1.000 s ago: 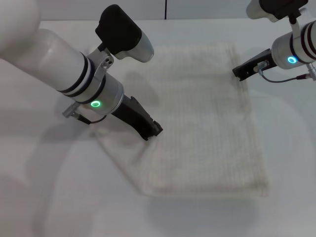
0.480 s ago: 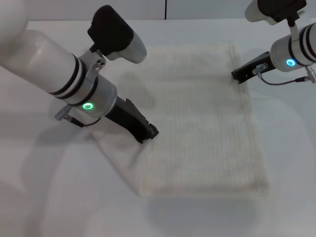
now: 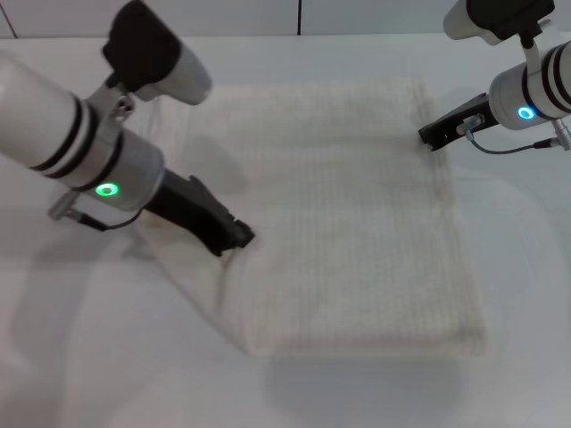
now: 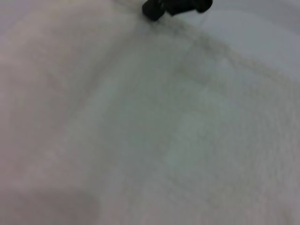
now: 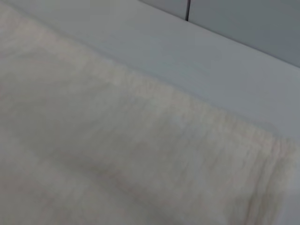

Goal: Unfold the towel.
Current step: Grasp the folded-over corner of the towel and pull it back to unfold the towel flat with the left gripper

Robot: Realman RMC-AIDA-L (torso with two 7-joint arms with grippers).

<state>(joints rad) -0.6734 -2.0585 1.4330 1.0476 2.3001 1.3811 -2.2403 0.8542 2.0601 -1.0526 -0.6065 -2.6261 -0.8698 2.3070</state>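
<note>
Covering part of the pale grey-white table (image 3: 80,357), the cream towel (image 3: 357,223) lies nearly flat, its ribbed weave faint and its near edge a thick soft hem; a darker wall with one vertical seam runs along the table's far side. No writing or label can be read anywhere; the only markings are small ring lights on both arms, green on the left and blue on the right. The left gripper (image 3: 239,237) has its dark tip down on the towel's left border, where a thinner flap of cloth spreads out toward the near left; its fingers are pinched together. The right gripper (image 3: 430,136) rests at the towel's far right edge, its fingers also shut. Only the left wrist view catches the right gripper far off across the cloth, while the right wrist view alone shows the hemmed corner (image 5: 269,154) against bare table.
</note>
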